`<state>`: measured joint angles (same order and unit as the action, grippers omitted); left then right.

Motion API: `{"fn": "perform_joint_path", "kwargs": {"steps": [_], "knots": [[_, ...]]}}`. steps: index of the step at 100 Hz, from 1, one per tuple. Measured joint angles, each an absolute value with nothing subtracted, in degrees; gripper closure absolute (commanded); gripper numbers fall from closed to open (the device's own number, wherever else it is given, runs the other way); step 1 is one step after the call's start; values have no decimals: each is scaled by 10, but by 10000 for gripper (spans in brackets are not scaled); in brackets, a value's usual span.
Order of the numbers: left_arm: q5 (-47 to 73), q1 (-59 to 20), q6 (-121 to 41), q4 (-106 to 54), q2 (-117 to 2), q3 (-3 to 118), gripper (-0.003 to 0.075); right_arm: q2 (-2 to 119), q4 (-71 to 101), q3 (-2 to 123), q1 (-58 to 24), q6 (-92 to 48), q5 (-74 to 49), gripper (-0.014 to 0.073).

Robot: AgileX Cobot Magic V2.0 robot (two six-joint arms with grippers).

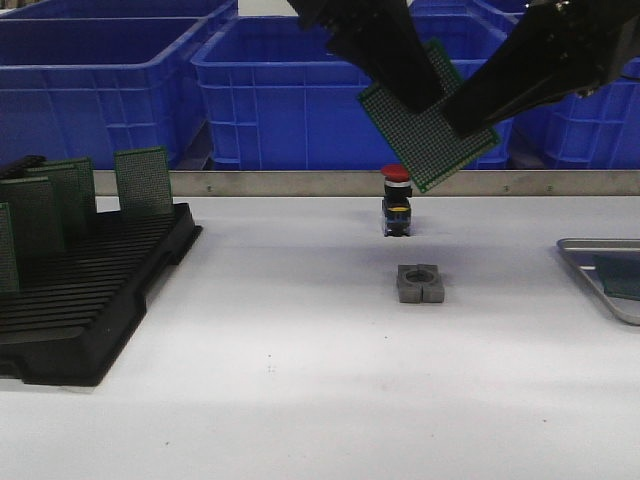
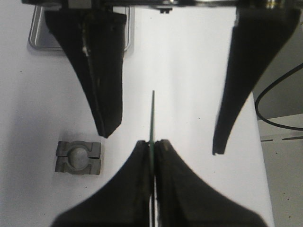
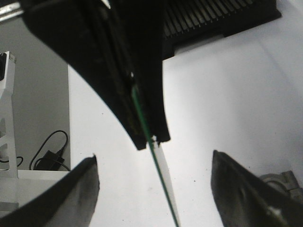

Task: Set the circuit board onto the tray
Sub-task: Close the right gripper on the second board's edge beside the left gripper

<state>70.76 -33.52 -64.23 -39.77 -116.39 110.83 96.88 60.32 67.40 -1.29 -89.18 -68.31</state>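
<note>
Circuit board — a green perforated square, tilted on one corner — hung in the air above the middle of the white table, well clear of its surface. The left gripper had its two black fingers pressed together on the board's edge; in the left wrist view the board showed only as a thin green line running out from between the closed tips. The right gripper was spread wide, its fingers standing on either side of the board with light showing between them and the green edge (no contact could be seen in the right wrist view). In the front view both dark arms came down from above and met at the board.

The tray lay flat at the far right of the table, cut off by the frame, silver-grey with a raised rim, and a dark greenish plate rested in it. The board was well apart from the tray, up and to its left.

Below the board stood a small push-button switch with a red cap, and nearer the camera a grey metal block with a round hole. On the left sat a black slotted rack holding several green boards upright. Blue bins lined the back — behind a metal rail.
</note>
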Motion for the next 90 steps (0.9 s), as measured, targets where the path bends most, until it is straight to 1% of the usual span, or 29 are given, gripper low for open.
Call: {"fn": "perform_joint_path", "kwargs": {"steps": [12,31,37,38,52,66,83,90], "knots": [[708,-335,-642,-398,-1164,1108,738,969,603,674,-18,-891,-683,204],[708,-335,-642,-398,-1164,1108,738,969,603,674,-21,-890,-683,404],[710,-335,-642,-398,-1164,1108,738,969,603,674,-21,-890,-683,454],[709,-335,-642,-398,-1164,1108,738,969,603,674,-21,-890,-682,474],[714,-335,-642,-400,-1164,1108,738,969,603,674,-21,-890,-677,590],[719,-335,-642,-400,-1164,1108,738,969,599,674,-21,-896,-680,657],[720,-335,-642,-400,-1164,1108,737,969,599,674,-22,-899,-682,660],[720,-335,-642,-400,-1164,1108,714,969,599,674,-22,-899,-682,660]]}}
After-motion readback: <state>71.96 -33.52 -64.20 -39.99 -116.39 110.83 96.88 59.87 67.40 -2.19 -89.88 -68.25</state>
